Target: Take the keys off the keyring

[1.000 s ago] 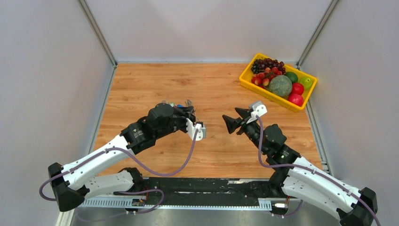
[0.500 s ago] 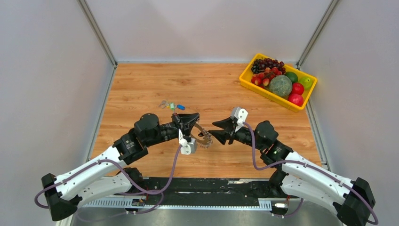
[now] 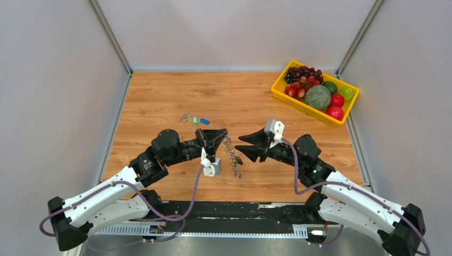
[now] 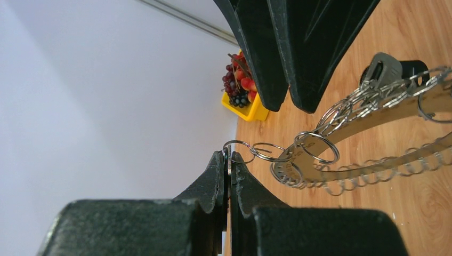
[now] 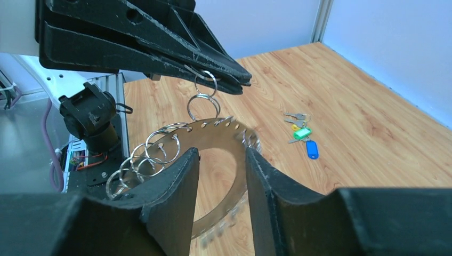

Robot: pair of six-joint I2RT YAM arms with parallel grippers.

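Grey keyring hangs long-axis-down from your left hand, clamped on its top loop, just left of your spread-fingered right hand.

Keyring now aloft under left tool

This looks like a robot lab cell: a wooden table closed in by plain white panels on metal posts, two robot arms bolted at its near edge, and a yellow fruit crate at its far right corner.
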